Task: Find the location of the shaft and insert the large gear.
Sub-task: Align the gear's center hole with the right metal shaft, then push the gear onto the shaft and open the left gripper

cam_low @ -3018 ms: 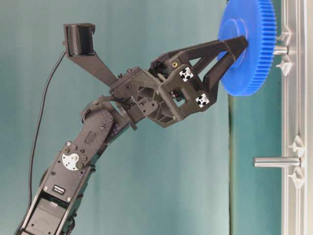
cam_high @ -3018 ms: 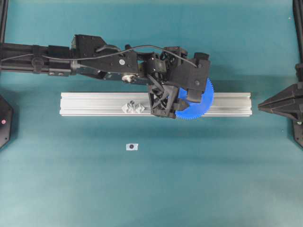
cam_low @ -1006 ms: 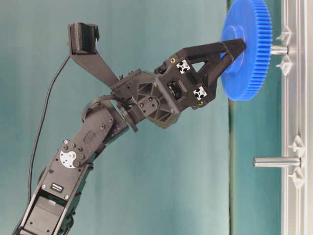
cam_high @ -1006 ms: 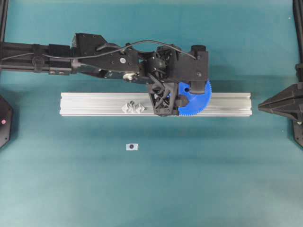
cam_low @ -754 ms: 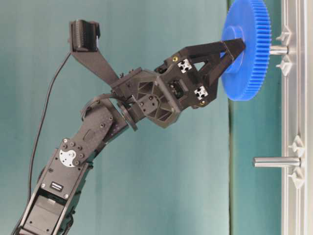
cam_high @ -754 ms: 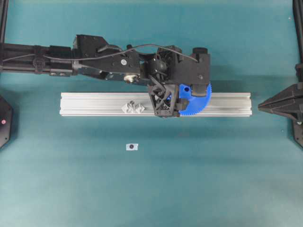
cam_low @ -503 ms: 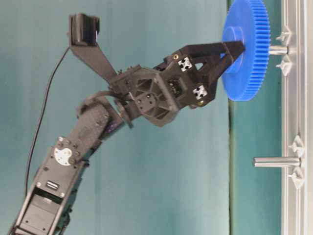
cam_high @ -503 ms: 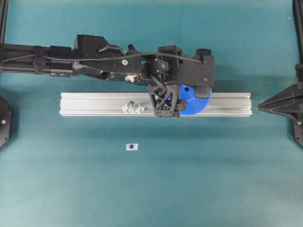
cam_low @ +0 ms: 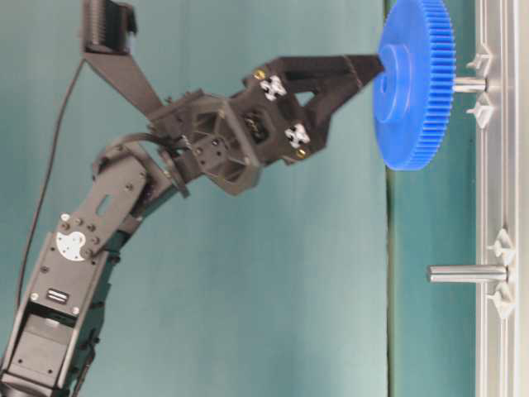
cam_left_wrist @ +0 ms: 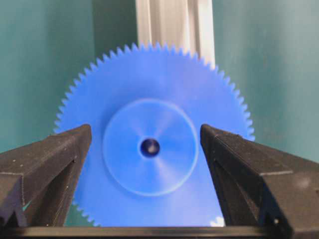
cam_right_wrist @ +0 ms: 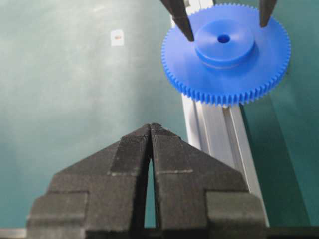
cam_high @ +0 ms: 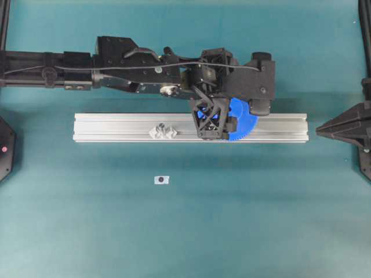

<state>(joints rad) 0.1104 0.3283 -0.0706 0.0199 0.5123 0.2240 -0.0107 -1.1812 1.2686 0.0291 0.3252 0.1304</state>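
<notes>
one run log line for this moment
large gear: on shaft | left gripper: open, off gear | right gripper: shut, idle

A long ribbed aluminium rail lies across the teal table. A small white tag sits nearer, well apart from it.

A flat teal table surface fills the overhead view edge to edge, matte and evenly lit with only soft shadows. A small white tag with a dark dot lies on it. Black frame posts stand at the 2 upper corners.
</notes>
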